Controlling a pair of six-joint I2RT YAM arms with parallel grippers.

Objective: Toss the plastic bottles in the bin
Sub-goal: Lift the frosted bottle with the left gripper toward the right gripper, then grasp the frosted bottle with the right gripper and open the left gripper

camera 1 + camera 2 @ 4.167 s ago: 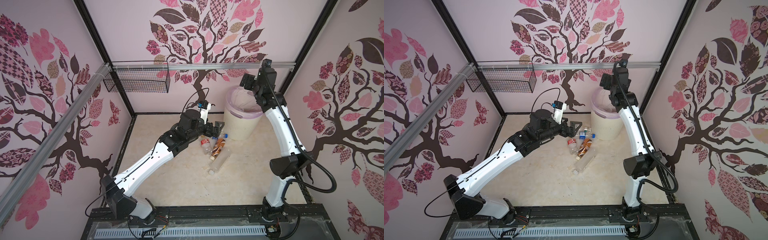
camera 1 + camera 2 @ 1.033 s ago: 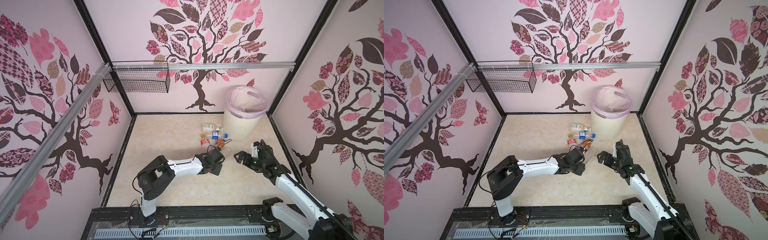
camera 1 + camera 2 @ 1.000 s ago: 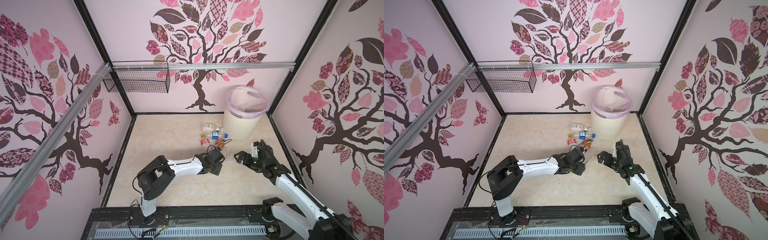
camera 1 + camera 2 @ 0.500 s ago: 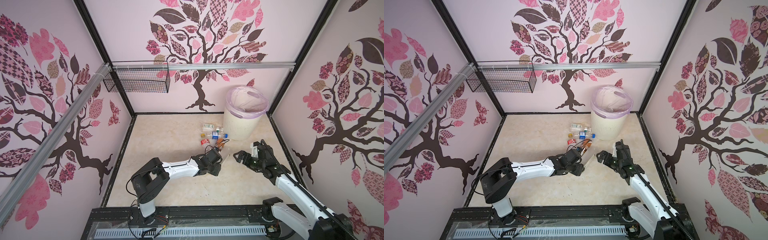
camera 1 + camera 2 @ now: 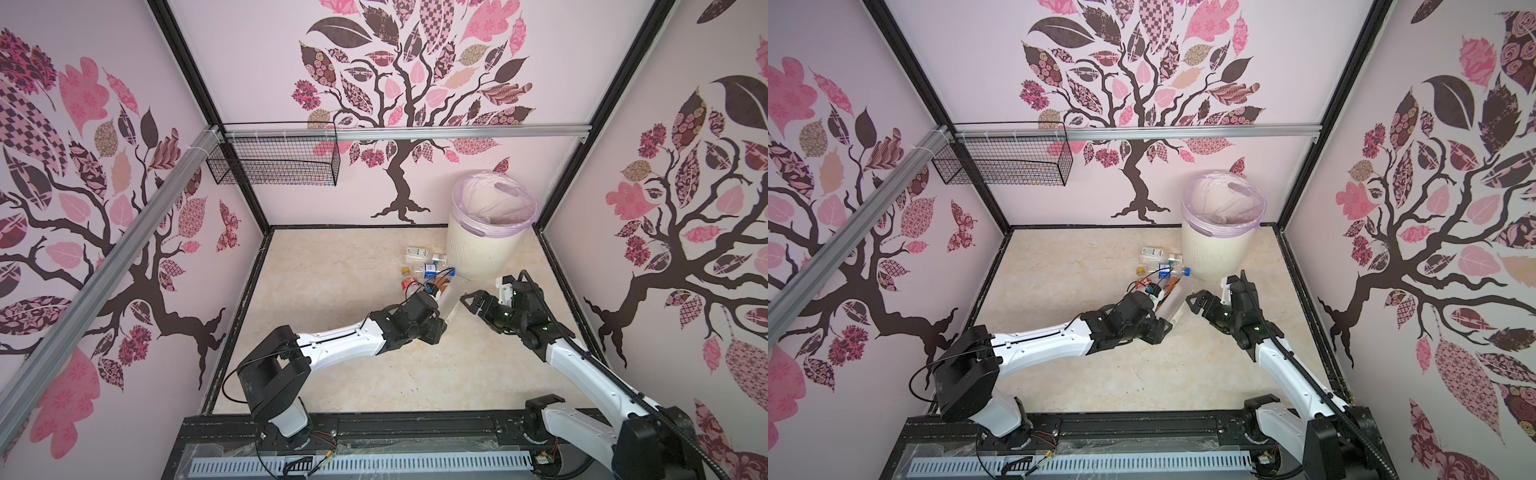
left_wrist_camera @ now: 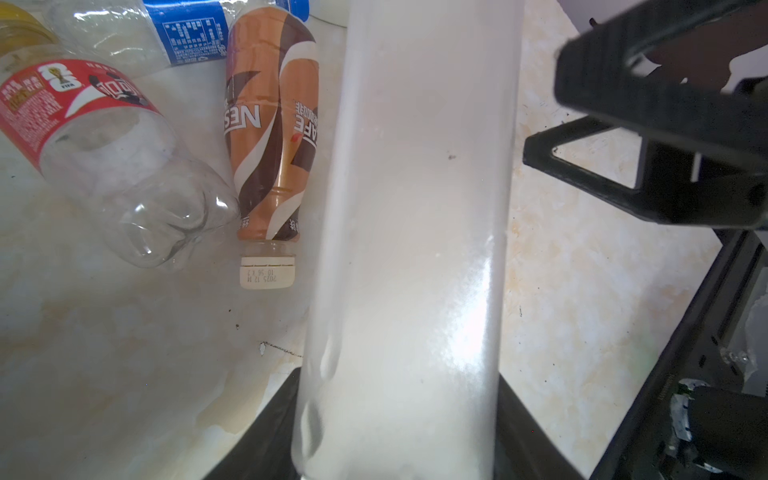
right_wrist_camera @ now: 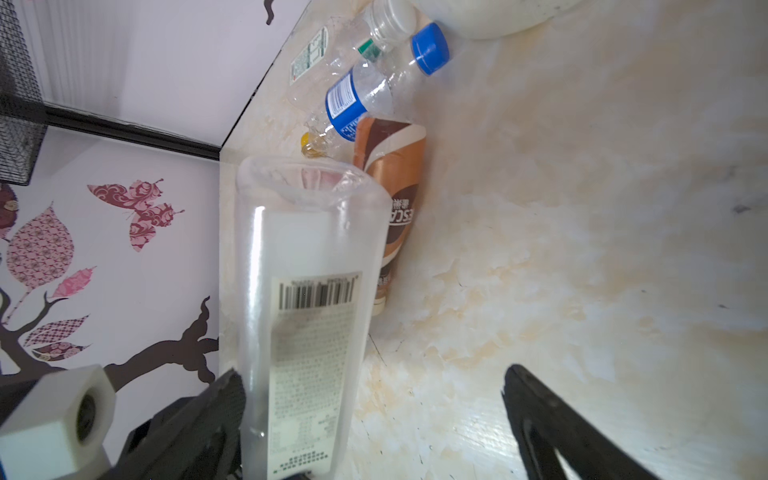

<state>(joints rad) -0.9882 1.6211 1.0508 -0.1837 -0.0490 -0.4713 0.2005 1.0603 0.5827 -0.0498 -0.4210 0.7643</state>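
Marble floor: left jaws grasping clear bottle, brown bottle beside; right jaws released nearby.

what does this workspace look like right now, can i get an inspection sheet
surface: beige floor, stained, a few dark specks
job's things: bin upright at the back, lilac bag inside; frosted bottle in the left gripper; brown bottle, red bottle and blue bottle lie on the floor near the bin
clutter: nothing seen
grippers: left gripper shut on the frosted bottle; right gripper open beside it, holding nothing
cables: black loop at the left arm's base
surroundings: wire basket hung on the rail; walls with tree decals
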